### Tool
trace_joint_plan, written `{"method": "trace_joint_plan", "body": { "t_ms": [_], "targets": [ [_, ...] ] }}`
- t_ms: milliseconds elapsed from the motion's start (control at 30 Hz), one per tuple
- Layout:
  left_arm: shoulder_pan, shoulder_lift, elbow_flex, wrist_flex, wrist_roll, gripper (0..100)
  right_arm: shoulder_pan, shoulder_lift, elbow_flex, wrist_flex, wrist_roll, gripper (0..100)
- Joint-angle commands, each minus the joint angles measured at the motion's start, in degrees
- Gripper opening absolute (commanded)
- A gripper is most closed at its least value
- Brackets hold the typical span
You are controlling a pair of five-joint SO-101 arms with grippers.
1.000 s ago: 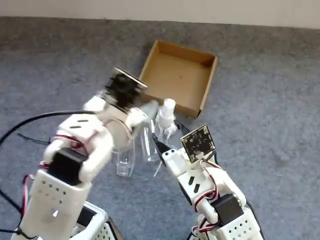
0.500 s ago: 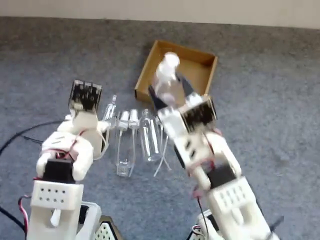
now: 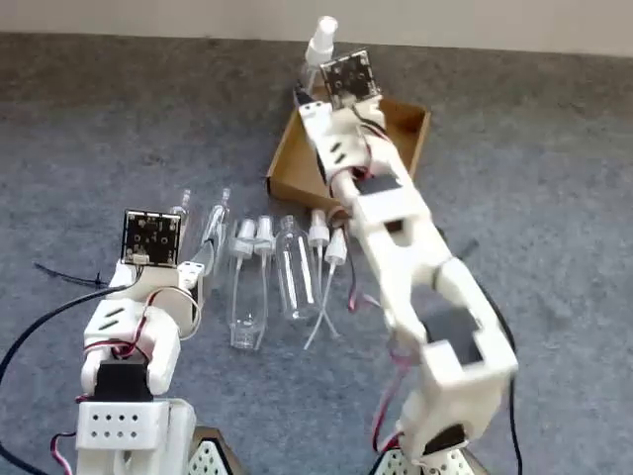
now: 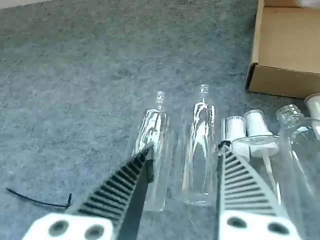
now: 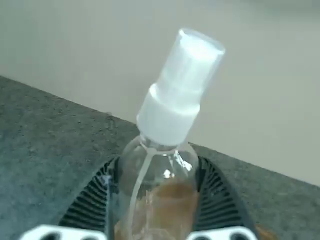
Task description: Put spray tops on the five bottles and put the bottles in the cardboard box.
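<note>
Pinching the capped spray bottle (image 3: 318,42) in the right tool (image 5: 156,175) high near the cardboard box (image 4: 280,82)'s far corner, with the left tool (image 4: 185,148) spread over two uncapped bottles (image 4: 152,125) on the surface (image 3: 524,198), risked dropping it outside if released off-centre.

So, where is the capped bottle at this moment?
In the high view, the capped bottle sits in the right tool at the far edge of the box, away from the loose bottles.

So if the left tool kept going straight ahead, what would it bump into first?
Likely the uncapped clear bottle lying straight ahead of the open left tool; depth is unclear.
</note>
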Motion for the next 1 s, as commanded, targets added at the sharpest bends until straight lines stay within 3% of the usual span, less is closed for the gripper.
{"method": "trace_joint_plan", "body": {
  "t_ms": [0,67,233,400,867,967],
  "targets": [
    [-0.1,-1.1,-0.1,-1.3,0.3,20,2.3,10.2,-16.6,-1.5,-7.4,0.5],
    [-0.1,-1.0,-0.1,-1.3,0.2,20,2.7,16.2,-23.5,-1.3,-9.2,0.5],
    [-0.1,-1.0,0.0,-1.3,0.2,20,2.8,27.9,-36.0,-1.3,-3.4,0.5],
    [-0.1,-1.0,0.0,-1.3,0.2,20,3.2,35.5,-42.9,-1.2,-2.7,0.5],
    [-0.1,-1.0,0.0,-1.3,0.2,20,4.5,37.9,-43.8,-0.9,-2.6,0.8],
    [-0.1,-1.0,0.0,-1.3,0.2,20,4.4,37.6,-43.9,2.2,-2.6,6.4]
  ]
}}
